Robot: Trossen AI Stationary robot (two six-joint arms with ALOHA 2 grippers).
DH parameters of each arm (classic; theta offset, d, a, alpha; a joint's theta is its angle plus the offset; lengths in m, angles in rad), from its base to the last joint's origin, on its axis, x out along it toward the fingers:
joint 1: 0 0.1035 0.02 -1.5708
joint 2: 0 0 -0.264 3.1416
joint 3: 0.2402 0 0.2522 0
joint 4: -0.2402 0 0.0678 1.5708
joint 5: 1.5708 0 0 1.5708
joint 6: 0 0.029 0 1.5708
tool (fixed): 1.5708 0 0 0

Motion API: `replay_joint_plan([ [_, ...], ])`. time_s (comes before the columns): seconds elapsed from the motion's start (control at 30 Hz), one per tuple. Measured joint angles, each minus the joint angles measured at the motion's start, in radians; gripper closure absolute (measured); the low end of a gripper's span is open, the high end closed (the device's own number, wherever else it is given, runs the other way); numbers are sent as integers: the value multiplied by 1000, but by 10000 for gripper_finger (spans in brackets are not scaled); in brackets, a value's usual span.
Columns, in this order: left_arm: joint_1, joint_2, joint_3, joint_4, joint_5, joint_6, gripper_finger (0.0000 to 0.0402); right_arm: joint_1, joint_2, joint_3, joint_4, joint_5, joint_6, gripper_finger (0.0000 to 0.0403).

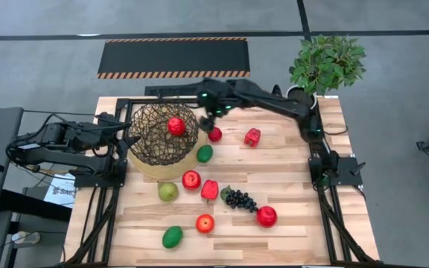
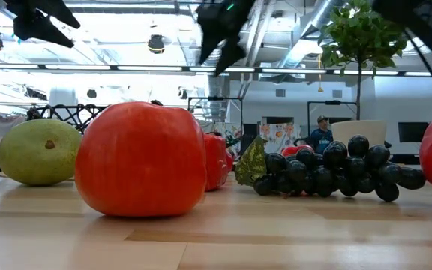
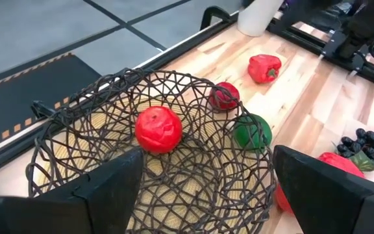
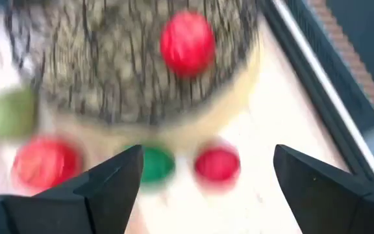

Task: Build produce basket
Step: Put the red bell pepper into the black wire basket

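One red apple lies in the basket. The right end effector hangs beside the rim, fingers apart and empty; it should drop squarely over the nearest red fruit before closing.

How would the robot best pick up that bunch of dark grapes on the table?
Probably from straight above, fingers closing across the narrow width of the grape bunch. It lies flat and long on the table, with open wood on both long sides; the leaf end looks too thin to hold.
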Motion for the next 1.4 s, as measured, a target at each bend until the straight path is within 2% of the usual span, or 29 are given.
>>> replay_joint_plan([
  [0.23,0,0,0,0,1,0,72,88,-85,-5,-350,108,117,44],
  [0.37,0,0,0,-1,1,0,72,173,-178,-117,-332,159,155,48],
  [0.5,0,0,0,-2,1,1,72,231,-257,-283,-350,265,245,55],
  [0.57,0,0,0,-2,-3,1,72,237,-312,-392,-325,316,313,60],
  [0.67,0,0,0,-2,-6,2,72,229,-393,-571,-245,322,371,66],
  [0.77,0,0,0,-4,-11,2,72,197,-470,-773,-90,315,373,72],
  [1.0,0,0,0,-5,-23,2,72,14,-598,-1171,321,160,273,77],
  [1.13,0,0,0,-5,-28,2,72,-92,-589,-1251,453,95,180,71],
  [1.3,0,0,0,-5,-29,-2,72,-167,-536,-1257,469,92,48,55],
  [1.4,0,0,0,-6,-28,-6,72,-189,-508,-1257,475,17,29,45],
])
